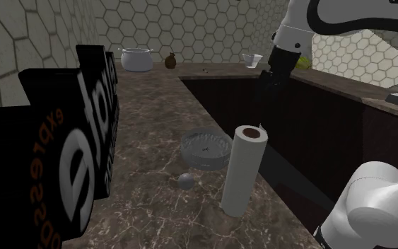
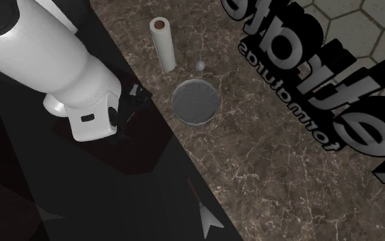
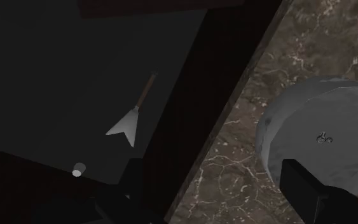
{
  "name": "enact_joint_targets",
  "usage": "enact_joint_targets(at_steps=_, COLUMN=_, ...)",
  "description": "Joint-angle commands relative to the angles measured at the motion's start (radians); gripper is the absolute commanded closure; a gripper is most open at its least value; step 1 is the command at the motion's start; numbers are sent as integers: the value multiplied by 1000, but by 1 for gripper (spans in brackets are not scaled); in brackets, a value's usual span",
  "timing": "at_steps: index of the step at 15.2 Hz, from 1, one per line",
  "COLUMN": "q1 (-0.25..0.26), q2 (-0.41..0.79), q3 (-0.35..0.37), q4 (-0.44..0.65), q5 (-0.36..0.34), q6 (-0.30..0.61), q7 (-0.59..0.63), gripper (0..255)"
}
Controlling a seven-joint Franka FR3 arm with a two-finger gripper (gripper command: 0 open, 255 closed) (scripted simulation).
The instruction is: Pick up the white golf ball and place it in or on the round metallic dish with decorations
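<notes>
Note claw (image 3: 210, 175) spread, empty, above recess (image 3: 56, 76), just off surface (image 1: 155, 205) edge. Locate ball (image 1: 185, 181) on surface, near dish (image 1: 204, 163), not touching, with upright roll (image 1: 243, 170) close by. Expect toppled roll or rolling ball from a careless descent. Cross edge high; use open room on ball's side away from roll.

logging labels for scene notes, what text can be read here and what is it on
"expres…": small orange letters, turned sideways, on the black box; the rest is unclear.
Large grey letters on that box: turned or mirrored, not readable with confidence.
Dark marking on the arm, at the shoulder view's top edge: cut off, unreadable.
Roll, dish, ball: no text.
</notes>
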Motion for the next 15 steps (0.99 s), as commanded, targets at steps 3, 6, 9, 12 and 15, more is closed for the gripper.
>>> enact_joint_targets(at_steps=3, q1=11, q2=-5, q3=48, q4=-25, q5=18, q6=22, q7=52, gripper=0)
enact_joint_targets(at_steps=6, q1=28, q2=-2, q3=120, q4=-53, q5=46, q6=57, q7=130, gripper=0)
enact_joint_targets(at_steps=9, q1=45, q2=14, q3=193, q4=-70, q5=72, q6=93, q7=208, gripper=0)
enact_joint_targets(at_steps=12, q1=60, q2=43, q3=268, q4=-75, q5=95, q6=131, q7=287, gripper=0)
enact_joint_targets(at_steps=15, q1=71, q2=84, q3=344, q4=-69, q5=112, q6=170, q7=368, gripper=0)
